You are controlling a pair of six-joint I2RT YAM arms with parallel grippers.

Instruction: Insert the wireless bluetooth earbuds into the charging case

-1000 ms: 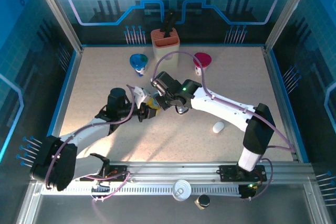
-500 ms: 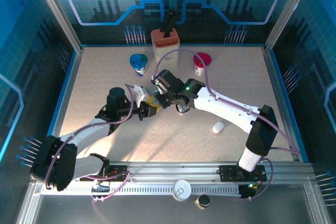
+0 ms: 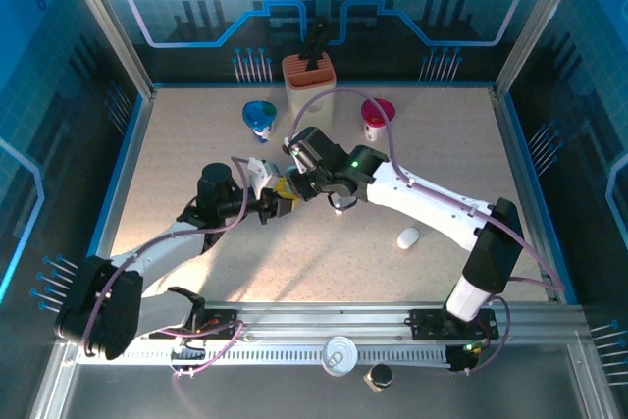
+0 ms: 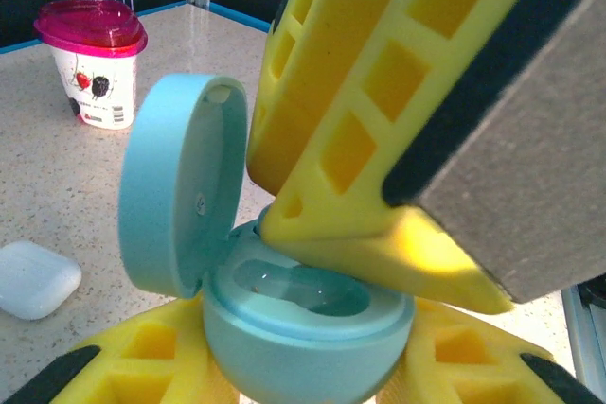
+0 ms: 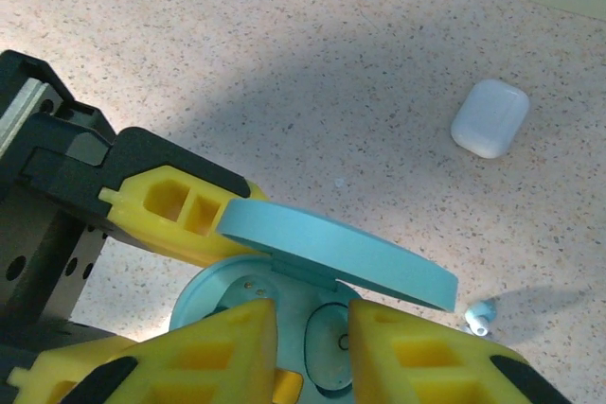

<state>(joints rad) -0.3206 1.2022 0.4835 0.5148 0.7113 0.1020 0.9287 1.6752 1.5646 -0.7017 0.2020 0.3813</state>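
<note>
Clamping the round pale-blue plastic charging case (image 4: 294,338), the left gripper (image 3: 276,205) may lose it if the slightly parted right gripper (image 5: 312,314) pushes down.

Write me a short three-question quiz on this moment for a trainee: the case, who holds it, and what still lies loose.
1. True or false: the lid of the light blue charging case stands open.
2. Which one grips that case? A) the left pincer B) the right pincer C) neither; it sits on the table
3. In the right wrist view, what small thing lies loose on the table, nearer the camera than the closed white case?

Key: 1 true. 2 A. 3 an earbud, not yet in the case.
</note>
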